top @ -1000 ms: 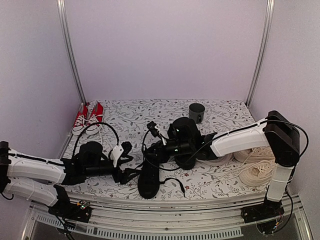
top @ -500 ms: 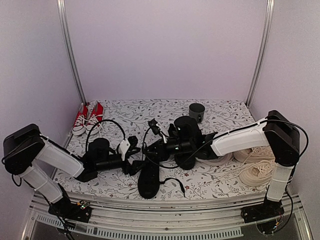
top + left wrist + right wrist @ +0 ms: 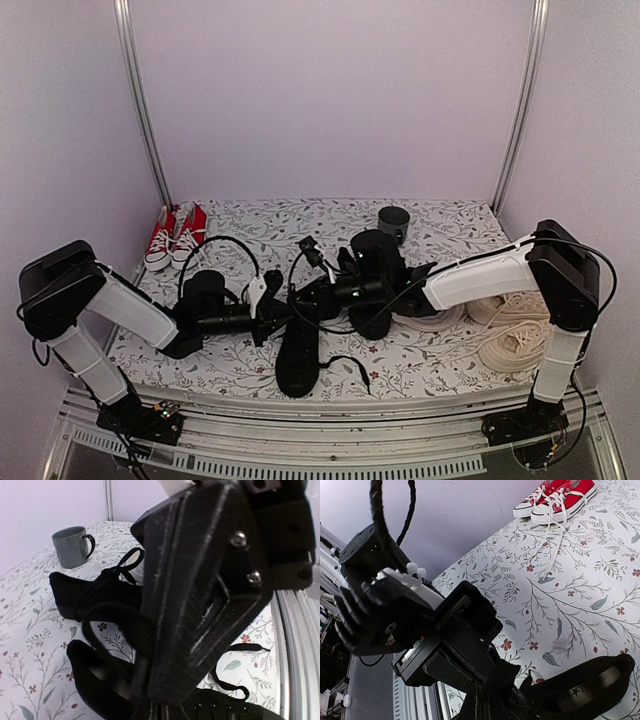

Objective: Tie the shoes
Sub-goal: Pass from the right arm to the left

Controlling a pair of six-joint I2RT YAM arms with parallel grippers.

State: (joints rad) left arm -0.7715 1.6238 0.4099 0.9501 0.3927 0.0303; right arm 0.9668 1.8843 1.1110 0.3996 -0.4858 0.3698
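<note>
1. The left gripper [image 3: 278, 312] is clamped shut just left of the near shoe [image 3: 298, 352], over its collar. In the left wrist view a lace [image 3: 107, 617] runs right under the closed fingers [image 3: 190, 605], so it looks pinched on lace, though I cannot tell how much it has. A thin bite could slip free on the first pull.
2. The right gripper [image 3: 322, 292] is also closed, on the far side of the near shoe's collar and almost touching the left gripper. What it pinches is hidden. Pulling apart from this close could make the two collide, or snag a cable.
3. The near shoe lies toe toward the table's front edge. Nothing pins it, so a sideways tug could drag or roll it toward that edge.
4. The far shoe [image 3: 375, 285] sits just right of and behind the near shoe, partly under the right arm. A loose lace could catch on it.
</note>
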